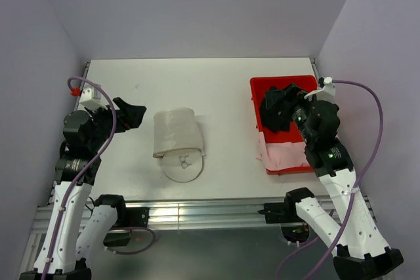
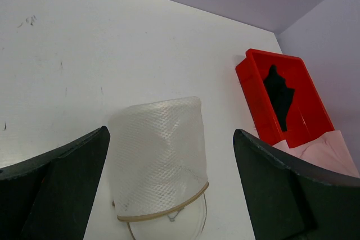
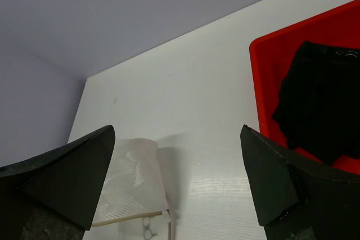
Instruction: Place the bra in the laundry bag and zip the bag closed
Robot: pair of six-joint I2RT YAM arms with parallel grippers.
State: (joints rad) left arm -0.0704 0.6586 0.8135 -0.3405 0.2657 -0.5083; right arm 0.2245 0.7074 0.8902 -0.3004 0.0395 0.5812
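Note:
The laundry bag (image 1: 177,134) is a white mesh pouch lying in the middle of the table, with one disc face (image 1: 184,165) flat on the table at its near end. The pale pink bra (image 1: 281,154) lies at the near end of the red bin (image 1: 282,82), spilling over its left wall. My left gripper (image 1: 134,115) is open and empty, left of the bag. My right gripper (image 1: 287,113) is open and empty over the bin. The left wrist view shows the bag (image 2: 160,158) between the fingers and the bra (image 2: 333,150) at far right. The right wrist view shows the bag (image 3: 130,186) at lower left.
A black garment (image 1: 279,103) lies in the far half of the red bin; it also shows in the left wrist view (image 2: 279,95) and the right wrist view (image 3: 320,102). The bin stands at the table's right edge. Walls close in the back and both sides.

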